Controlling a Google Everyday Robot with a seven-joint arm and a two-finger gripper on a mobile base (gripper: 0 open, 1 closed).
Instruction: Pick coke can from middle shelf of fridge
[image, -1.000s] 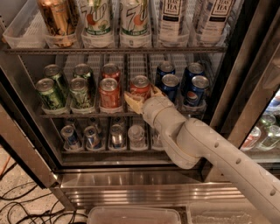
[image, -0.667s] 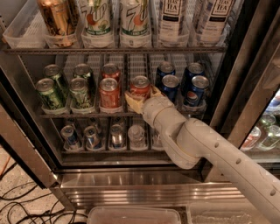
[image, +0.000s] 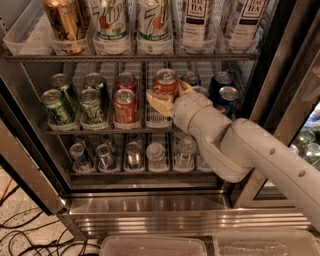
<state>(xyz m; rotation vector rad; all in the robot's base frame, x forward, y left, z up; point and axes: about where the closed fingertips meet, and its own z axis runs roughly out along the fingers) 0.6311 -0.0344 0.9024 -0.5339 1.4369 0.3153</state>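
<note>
The coke can, red with white script and a silver top, is in the fourth lane of the middle shelf of the fridge. My gripper reaches in from the lower right and is shut on the can, with one tan finger on its left front and the other behind its right side. The can sits a little above the lane tray. My white arm hides the lane behind it and part of the blue cans.
Green cans and a plainer red can stand left of the coke can, and blue Pepsi cans stand to its right. Tall cans and tea bottles fill the rack above; small cans and water bottles fill the rack below. Plastic bins sit at the bottom.
My gripper and the coke can have moved up a little from the tray; the arm's wrist has risen with them. The blue cans just right of the coke can have shifted slightly right; the other cans have not moved.
</note>
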